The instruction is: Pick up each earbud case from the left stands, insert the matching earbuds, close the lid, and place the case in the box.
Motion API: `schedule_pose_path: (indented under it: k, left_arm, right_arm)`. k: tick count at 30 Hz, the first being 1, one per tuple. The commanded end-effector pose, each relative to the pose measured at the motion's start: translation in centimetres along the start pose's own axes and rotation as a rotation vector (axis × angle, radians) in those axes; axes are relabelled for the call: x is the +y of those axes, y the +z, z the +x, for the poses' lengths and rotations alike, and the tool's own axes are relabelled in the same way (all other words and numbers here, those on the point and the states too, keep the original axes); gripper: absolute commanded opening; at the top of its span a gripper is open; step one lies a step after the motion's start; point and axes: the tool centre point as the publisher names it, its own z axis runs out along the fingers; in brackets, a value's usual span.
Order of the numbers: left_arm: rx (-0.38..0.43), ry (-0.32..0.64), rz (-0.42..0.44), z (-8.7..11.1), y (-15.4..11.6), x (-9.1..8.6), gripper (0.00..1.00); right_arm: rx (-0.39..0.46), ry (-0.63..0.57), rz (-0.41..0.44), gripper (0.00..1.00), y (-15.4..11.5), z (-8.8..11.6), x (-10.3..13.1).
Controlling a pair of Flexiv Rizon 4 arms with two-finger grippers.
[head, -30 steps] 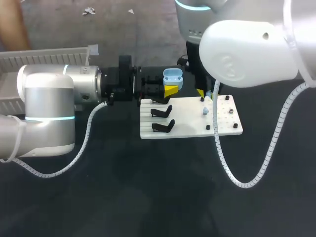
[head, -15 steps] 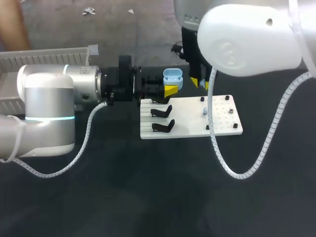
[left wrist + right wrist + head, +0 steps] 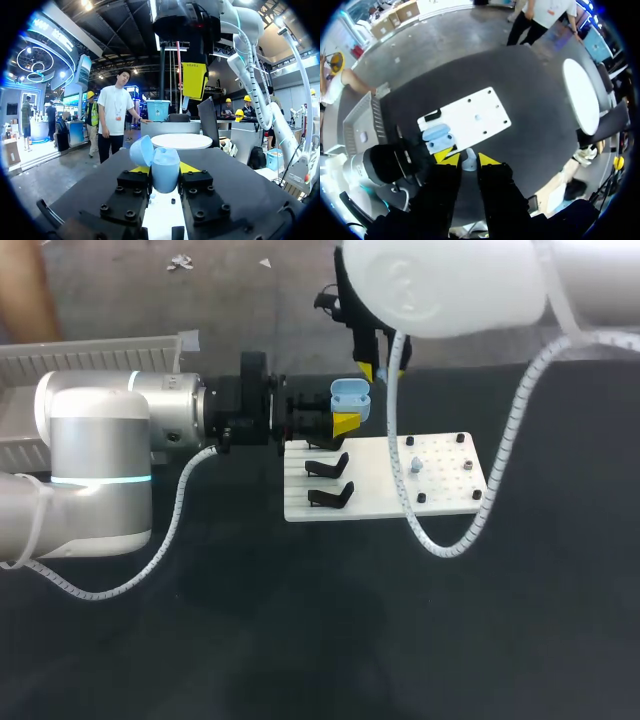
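Observation:
A light blue earbud case (image 3: 350,397) hangs above the back left corner of the white board, its lid open. My left gripper (image 3: 343,418) is shut on its base; in the left wrist view the case (image 3: 165,162) sits between the two black fingers. My right gripper (image 3: 377,368) hovers just above and behind the case, yellow tips pointing down. In the right wrist view the right gripper (image 3: 468,160) is shut on a small pale earbud (image 3: 468,165), with the open case (image 3: 437,136) below and slightly to one side.
The white board (image 3: 450,490) carries three empty black stands (image 3: 328,465) on its left part and one more pale earbud (image 3: 415,466) among black pegs on its right. A grey ribbed box (image 3: 90,352) lies at the table's back left.
My right arm has swung left and back from over the board's right part to above the open case. The left arm and case have stayed still.

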Motion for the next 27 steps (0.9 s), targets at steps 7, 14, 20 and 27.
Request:
schedule_pose_path:
  k: [7,14,20,27]
  left_arm:
    - [-0.003,0.002,-0.003,0.1,0.0,0.0,0.0]
    - [-0.003,0.002,-0.003,0.1,0.0,0.0,0.0]
    - [-0.003,0.002,-0.003,0.1,0.0,0.0,0.0]
    - [-0.003,0.002,-0.003,0.1,0.0,0.0,0.0]
  right_arm:
    - [0.033,-0.028,0.056,0.0,0.9,-1.0,2.0]
    - [0.047,-0.047,0.065,0.0,1.7,-0.6,2.5]
    - [0.058,-0.054,0.077,0.0,2.5,-0.2,2.6]
    - [0.067,-0.054,0.079,0.0,3.2,-0.2,2.8]
